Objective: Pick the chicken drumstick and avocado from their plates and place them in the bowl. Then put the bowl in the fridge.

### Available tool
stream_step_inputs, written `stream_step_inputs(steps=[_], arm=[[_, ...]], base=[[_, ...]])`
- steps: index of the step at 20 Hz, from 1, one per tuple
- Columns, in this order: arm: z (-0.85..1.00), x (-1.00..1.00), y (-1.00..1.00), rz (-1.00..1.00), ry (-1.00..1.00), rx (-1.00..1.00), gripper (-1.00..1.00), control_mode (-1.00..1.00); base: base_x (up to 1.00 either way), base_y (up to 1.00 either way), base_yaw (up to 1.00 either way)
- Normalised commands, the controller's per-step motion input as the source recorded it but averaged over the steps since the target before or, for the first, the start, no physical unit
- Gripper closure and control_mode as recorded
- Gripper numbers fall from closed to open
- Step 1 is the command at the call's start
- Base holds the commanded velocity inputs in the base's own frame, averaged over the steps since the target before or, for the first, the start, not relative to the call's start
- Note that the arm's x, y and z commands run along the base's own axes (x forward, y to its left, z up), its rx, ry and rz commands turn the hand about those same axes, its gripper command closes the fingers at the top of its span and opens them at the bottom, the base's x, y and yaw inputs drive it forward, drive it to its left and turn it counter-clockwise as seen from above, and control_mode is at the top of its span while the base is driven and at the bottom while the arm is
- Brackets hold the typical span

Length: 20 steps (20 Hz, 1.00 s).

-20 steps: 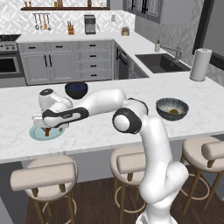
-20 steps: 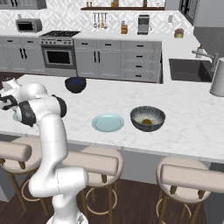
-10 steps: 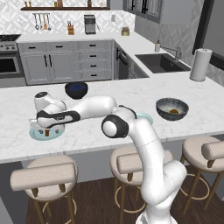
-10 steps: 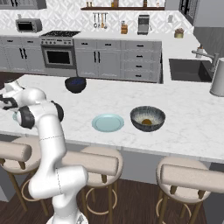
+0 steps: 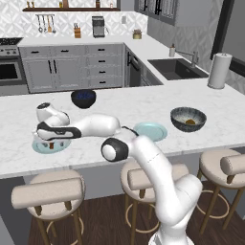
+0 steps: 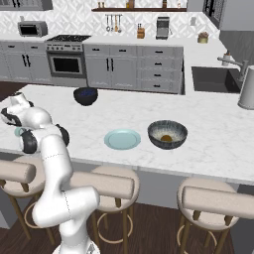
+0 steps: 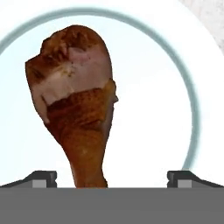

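We've got the gripper [image 5: 51,141] down over the far-left plate [image 5: 42,146] on the island counter [image 5: 143,103], fingers spread wide, nothing held. In the hand view the chicken drumstick [image 7: 78,109] lies on that plate [image 7: 153,109], thick end away from the camera, thin bone end pointing down toward the space between the two finger tips [image 7: 43,178], which sit well apart on either side of it.

The avocado looks already done: there's an olive-brown lump inside the bowl [image 6: 167,134], and the second plate [image 6: 122,139] just beside the bowl is bare. So we judge this as the drumstick pick, bowl-to-fridge step not yet begun. The fridge isn't something we can place from here.

What could go wrong:
- The drumstick lies off-centre between the fingers, nearer the left tip in the hand view. Closing could shove it sideways across the smooth plate instead of clamping it
- The fingers line up with the tapered bone end. A grip there is on a narrow, sloped part, so the heavy thick end could swing or slip out on the lift
- Coming down too far risks the tips hitting the plate and skidding it; the plate sits near the counter's front edge in the left base view
- The arm is stretched far to the left, so the carry across to the bowl is long, and a weak grip may drop the meat on the counter. The dark bowl [image 5: 83,98] sits behind, well apart, not in the path
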Motion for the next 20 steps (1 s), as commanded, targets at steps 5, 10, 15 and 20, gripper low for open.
stream_step_inputs(steps=[5, 10, 15, 20], arm=[[-0.11, 0.32, 0.33, 0.00, 0.01, -0.04, -1.00, -1.00], [-0.42, 0.13, 0.12, 0.00, 0.07, -0.05, 1.00, -1.00], [-0.63, 0.00, -0.25, 0.00, 0.10, -0.08, 1.00, -1.00], [-0.79, -0.20, -0.24, 0.00, 0.10, -0.15, 1.00, -1.00]], base=[[0.00, 0.00, 0.00], [0.00, 0.00, 0.00], [0.00, 0.00, 0.00], [0.00, 0.00, 0.00]])
